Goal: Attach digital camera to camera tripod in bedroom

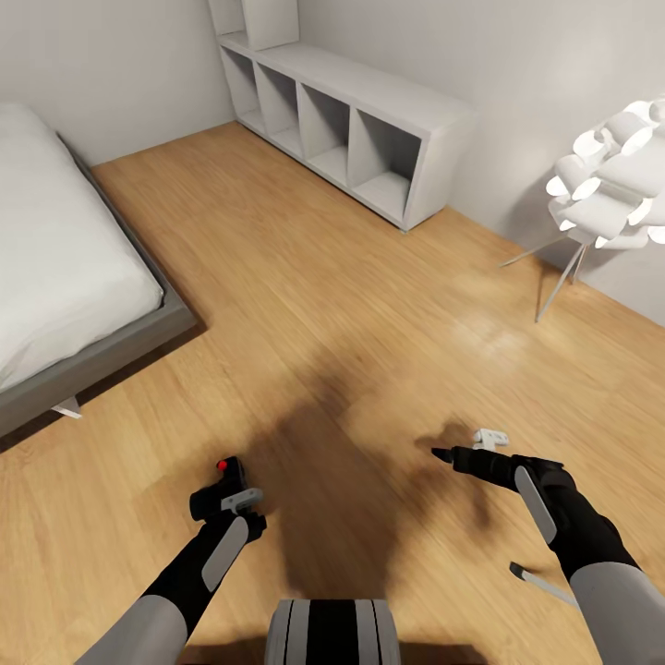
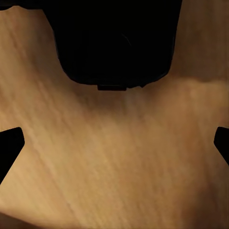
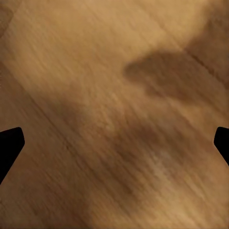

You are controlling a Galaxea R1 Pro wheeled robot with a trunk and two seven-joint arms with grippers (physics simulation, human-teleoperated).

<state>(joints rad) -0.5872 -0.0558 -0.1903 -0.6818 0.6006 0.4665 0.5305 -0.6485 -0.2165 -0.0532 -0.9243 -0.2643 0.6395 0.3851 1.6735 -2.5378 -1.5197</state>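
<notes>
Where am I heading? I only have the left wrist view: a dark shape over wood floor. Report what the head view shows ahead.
Observer: A low grey-white shelf unit stands ahead against the far wall.
Operator: Now give me the left side.
Observer: A bed with a white mattress lies along the left, on the same plank floor.
Operator: Identify that dark shape.
Observer: It is the digital camera, red mark on top, sitting at the left gripper above the floor. I cannot confirm the grip itself.
</notes>
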